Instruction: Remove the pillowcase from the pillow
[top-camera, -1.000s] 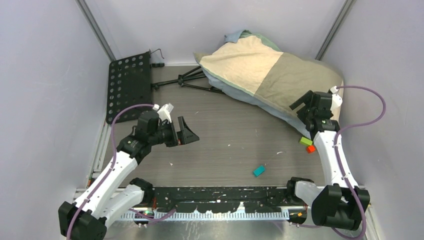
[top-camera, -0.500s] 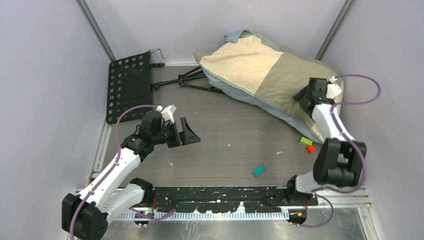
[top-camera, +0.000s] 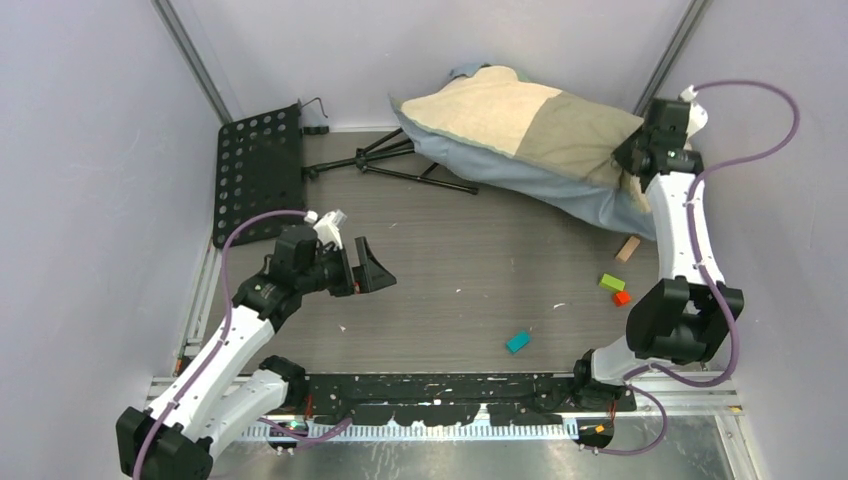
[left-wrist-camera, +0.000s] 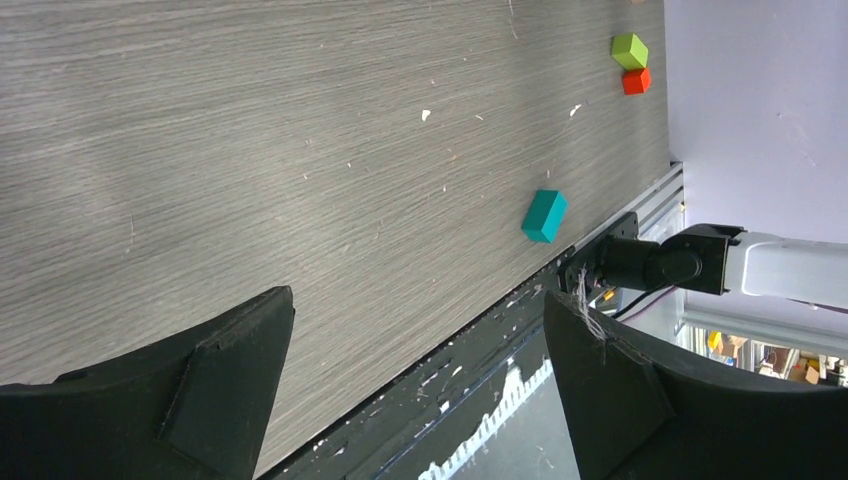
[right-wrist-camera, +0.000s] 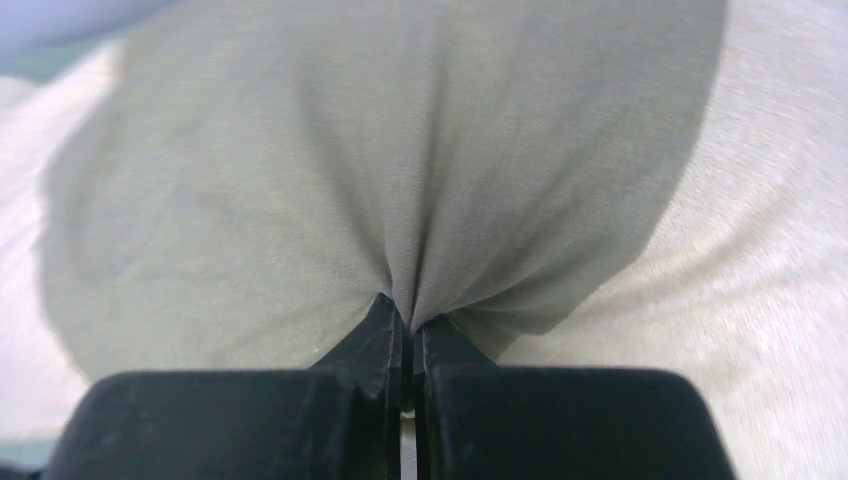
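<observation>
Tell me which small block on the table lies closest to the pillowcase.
The tan block, just beside the blue-grey lower edge of the pillowcase. The green block, red block and teal block lie clearly farther from it.

The pillowcase (top-camera: 520, 125) lies at the table's far right corner, patchwork side up: cream block left, olive-tan block right, blue-grey side showing along the near edge. Its olive-tan panel is gathered into radiating folds at the right end. The pillow inside plumps it out; the pillow's own surface cannot be made out.
</observation>
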